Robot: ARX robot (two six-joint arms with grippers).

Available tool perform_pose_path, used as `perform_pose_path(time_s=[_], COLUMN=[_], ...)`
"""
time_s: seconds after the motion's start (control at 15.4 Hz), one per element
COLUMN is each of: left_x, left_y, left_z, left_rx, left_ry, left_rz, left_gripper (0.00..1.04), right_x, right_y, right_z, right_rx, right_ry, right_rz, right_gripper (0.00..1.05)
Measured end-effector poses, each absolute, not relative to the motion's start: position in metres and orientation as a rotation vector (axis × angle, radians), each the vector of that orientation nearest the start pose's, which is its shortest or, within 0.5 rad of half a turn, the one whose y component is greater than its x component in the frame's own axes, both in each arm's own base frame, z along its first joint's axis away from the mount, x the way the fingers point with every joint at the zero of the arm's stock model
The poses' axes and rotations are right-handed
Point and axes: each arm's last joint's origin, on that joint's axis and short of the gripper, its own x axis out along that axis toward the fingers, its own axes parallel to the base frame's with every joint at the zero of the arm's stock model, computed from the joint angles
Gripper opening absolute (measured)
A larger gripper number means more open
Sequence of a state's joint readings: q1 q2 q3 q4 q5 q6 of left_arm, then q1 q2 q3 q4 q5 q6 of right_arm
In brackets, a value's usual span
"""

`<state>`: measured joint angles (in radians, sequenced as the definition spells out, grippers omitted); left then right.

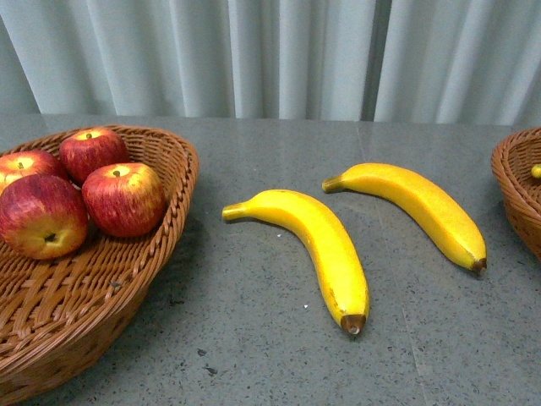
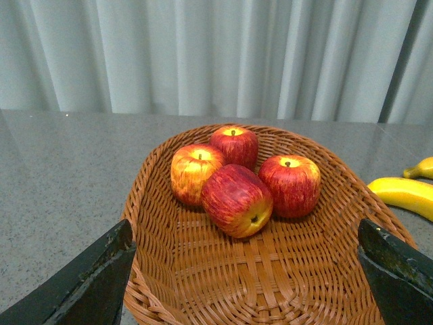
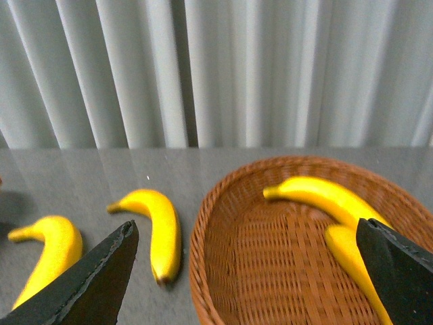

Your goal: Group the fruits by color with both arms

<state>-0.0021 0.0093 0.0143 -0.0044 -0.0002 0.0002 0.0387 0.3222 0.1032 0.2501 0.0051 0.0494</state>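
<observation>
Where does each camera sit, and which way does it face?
Front: on the body, facing the table; apple basket, two loose bananas; no arm shows.
Left wrist: facing the apple basket; open left hand frames it.
Right wrist: facing the banana basket; open right hand frames it.
Shared: front and right wrist both show the loose bananas.

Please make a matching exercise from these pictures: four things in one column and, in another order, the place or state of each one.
Things:
1. red apples
2. loose bananas
3. other bananas
4. left tool

Places or states:
A. lying on the grey table
B. inside the right basket
C. open, facing the left basket
D. inside the left basket

Pairs: 1-D, 2-A, 3-B, 4-C
</observation>
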Motion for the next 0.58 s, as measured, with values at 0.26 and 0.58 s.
perform_pose_path(time_s=[0.26,0.58], left_x=[0.097,0.097], left_y=[0.0,0.0], left_z=[0.167,0.167], left_rx=[0.0,0.0], left_ry=[-0.001,-0.001], left_rz=[-0.002,-0.002], left_gripper=[0.98,0.98], right_x=[0.271,0.304], right_y=[0.104,0.162], right_z=[0.283,0.281], right_rx=[0.032,-0.048], right_ry=[0.042,0.267], right_rz=[0.294,0.425], right_gripper=[0.98,0.98])
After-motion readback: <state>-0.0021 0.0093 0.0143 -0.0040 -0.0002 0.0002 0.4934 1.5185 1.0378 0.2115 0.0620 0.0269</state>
